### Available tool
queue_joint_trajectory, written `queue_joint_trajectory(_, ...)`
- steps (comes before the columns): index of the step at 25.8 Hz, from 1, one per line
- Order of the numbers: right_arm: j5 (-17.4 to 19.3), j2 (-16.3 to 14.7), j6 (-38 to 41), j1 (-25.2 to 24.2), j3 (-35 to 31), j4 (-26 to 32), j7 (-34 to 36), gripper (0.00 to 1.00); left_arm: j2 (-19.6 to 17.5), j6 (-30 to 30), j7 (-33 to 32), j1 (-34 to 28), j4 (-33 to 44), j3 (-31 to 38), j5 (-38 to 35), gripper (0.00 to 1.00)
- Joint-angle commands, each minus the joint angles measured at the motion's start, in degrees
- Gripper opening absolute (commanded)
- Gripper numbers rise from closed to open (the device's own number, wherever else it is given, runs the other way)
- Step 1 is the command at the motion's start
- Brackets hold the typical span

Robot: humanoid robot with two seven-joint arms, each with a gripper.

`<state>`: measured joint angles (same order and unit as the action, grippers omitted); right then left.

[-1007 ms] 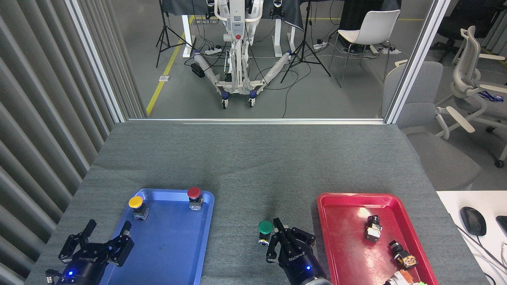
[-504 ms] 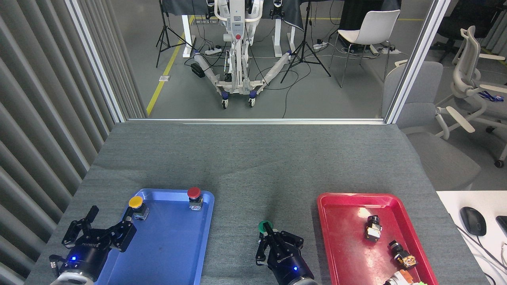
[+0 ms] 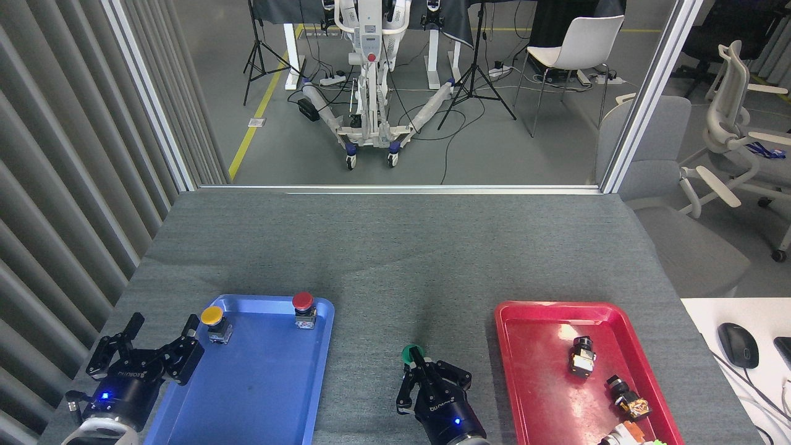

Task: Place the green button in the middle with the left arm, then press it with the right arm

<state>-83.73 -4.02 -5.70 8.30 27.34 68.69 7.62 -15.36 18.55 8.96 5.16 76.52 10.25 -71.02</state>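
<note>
Head view: green button (image 3: 411,355) touching right gripper's (image 3: 426,378) fingertips.

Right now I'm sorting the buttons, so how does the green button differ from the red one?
The green button stands on the bare grey table cover between the trays; the red button stands in the blue tray, by its far rim. The right gripper has a finger over the green cap, half hiding it; nothing touches the red one. Both have round mushroom caps.
</note>
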Motion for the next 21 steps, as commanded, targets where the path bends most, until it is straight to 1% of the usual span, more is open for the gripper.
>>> queue_joint_trajectory(1, 0.23, 0.15, -1.95, -0.04, -0.35, 5.05, 2.75, 0.0, 0.07, -0.01, 0.0, 0.56, -0.23, -0.05, 0.0, 1.0)
queue_joint_trajectory(2, 0.23, 0.06, -2.04, -0.21, -0.62, 6.89, 2.75, 0.02, 0.24, -0.01, 0.0, 0.73, -0.23, 0.04, 0.09, 1.0)
queue_joint_trajectory(3, 0.23, -0.11, -2.04, -0.3, -0.79, 8.39, 2.67, 0.06, 0.16, -0.01, 0.0, 0.91, -0.23, -0.05, 0.09, 1.0)
queue_joint_trajectory(4, 0.23, -0.29, -2.13, -0.48, -1.23, 9.44, 2.66, 0.16, -0.02, 0.43, 0.0, 1.0, -0.14, -0.05, 0.09, 1.0)
queue_joint_trajectory(5, 0.23, -0.46, -2.13, -0.83, -2.28, 10.15, 2.49, 0.35, -0.11, 0.7, 0.0, 1.17, -0.05, -0.05, 0.09, 1.0)
queue_joint_trajectory(6, 0.23, -0.46, -2.13, -1.36, -3.52, 10.94, 2.58, 0.61, -0.11, 0.78, 0.0, 1.08, 0.04, -0.14, 0.0, 1.0)
queue_joint_trajectory(7, 0.23, -0.46, -2.13, -2.59, -4.83, 11.99, 2.66, 0.93, -0.2, 1.14, 0.0, 0.82, 0.12, -0.14, 0.0, 1.0)
queue_joint_trajectory(8, 0.23, -0.55, -1.95, -4.26, -6.94, 13.31, 2.75, 1.0, -0.28, 1.84, 0.0, 0.56, 0.21, -0.14, 0.0, 1.0)
queue_joint_trajectory(10, 0.23, -0.55, -1.69, -7.68, -10.81, 16.21, 2.93, 1.0, -0.55, 2.89, 0.0, 0.2, 0.56, -0.14, -0.09, 1.0)
queue_joint_trajectory(12, 0.23, -1.17, -1.95, -11.38, -13.71, 19.29, 3.46, 1.0, -0.46, 2.45, 0.0, -0.06, 0.74, -0.05, -0.09, 1.0)
queue_joint_trajectory(15, 0.23, -2.57, -2.48, -16.12, -17.32, 21.66, 7.23, 1.0, -0.2, 1.84, 0.62, -1.82, 0.83, 0.04, -0.26, 1.0)
queue_joint_trajectory(18, 0.23, -5.12, -5.38, -19.02, -19.86, 23.24, 9.61, 1.0, 0.16, 1.58, 0.71, -1.9, 0.83, -0.14, -0.26, 1.0)
queue_joint_trajectory(21, 0.58, -6.79, -6.87, -20.69, -23.2, 23.86, 9.52, 1.0, 1.39, 1.58, 0.8, -1.47, 0.74, -0.23, -0.26, 1.0)
